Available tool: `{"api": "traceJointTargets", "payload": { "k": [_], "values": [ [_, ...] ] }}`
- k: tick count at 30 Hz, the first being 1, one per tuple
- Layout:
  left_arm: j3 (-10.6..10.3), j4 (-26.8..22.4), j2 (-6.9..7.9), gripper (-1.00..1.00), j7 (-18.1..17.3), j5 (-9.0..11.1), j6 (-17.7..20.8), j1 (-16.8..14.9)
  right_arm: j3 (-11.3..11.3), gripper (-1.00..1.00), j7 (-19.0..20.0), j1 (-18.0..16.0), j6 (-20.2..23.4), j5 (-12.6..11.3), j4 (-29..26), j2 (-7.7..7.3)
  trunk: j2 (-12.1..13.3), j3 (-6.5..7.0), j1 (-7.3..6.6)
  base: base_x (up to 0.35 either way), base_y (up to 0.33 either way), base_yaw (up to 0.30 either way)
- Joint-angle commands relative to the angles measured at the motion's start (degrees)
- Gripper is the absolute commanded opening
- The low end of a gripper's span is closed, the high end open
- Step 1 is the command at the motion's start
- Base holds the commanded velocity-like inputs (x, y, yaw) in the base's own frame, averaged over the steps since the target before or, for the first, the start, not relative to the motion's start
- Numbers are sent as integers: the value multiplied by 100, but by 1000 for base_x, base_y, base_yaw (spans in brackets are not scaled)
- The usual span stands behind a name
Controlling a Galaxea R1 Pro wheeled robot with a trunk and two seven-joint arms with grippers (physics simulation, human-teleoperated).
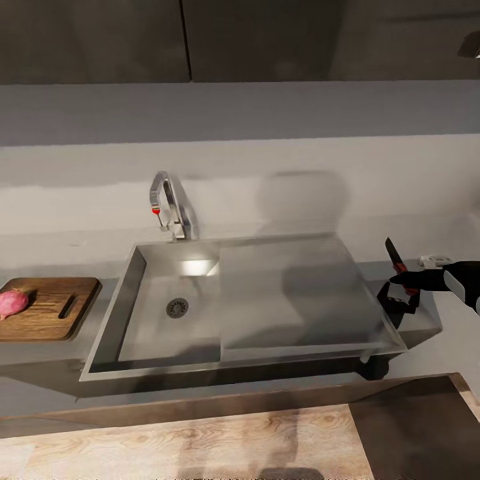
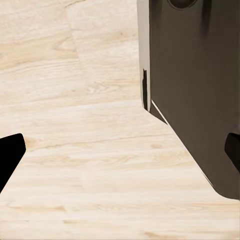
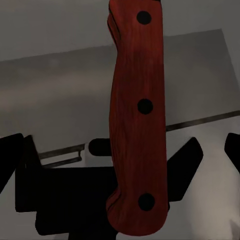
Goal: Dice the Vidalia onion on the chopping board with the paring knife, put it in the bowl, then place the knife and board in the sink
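Note:
The pinkish-red Vidalia onion lies on the dark wooden chopping board, on the countertop left of the sink. The sink's basin holds nothing but its drain. Right of the sink's drainboard, my right gripper is open around the paring knife, blade pointing up. The red riveted handle runs between the right gripper fingers. My left gripper is open over the floor. The bowl and diced onion are out of view.
A chrome tap with a red knob stands behind the basin, against the grey wall. Dark upper cabinets hang above. Light wooden floor lies below the counter, with a dark panel beside my left gripper.

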Motion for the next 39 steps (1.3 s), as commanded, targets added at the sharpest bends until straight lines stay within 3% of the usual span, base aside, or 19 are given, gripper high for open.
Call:
{"api": "traceJointTargets", "payload": {
  "k": [1,21,22,39],
  "values": [
    [-49,26,-3,100,1,57,-43,-10,8,100,37,-3,20,57,-8,-3,-10,-13,3,0,0,0],
    [-49,26,-4,100,1,57,-42,-9,8,100,36,-1,-59,57,25,-3,-10,-45,3,0,0,0],
    [-49,26,-4,100,1,57,-43,-9,8,-100,36,-2,-61,57,28,-5,-10,-45,3,0,0,0],
    [-49,26,-3,100,1,57,-44,-9,8,-100,28,-3,-182,57,70,-11,-10,-45,3,0,0,0]
  ]
}}
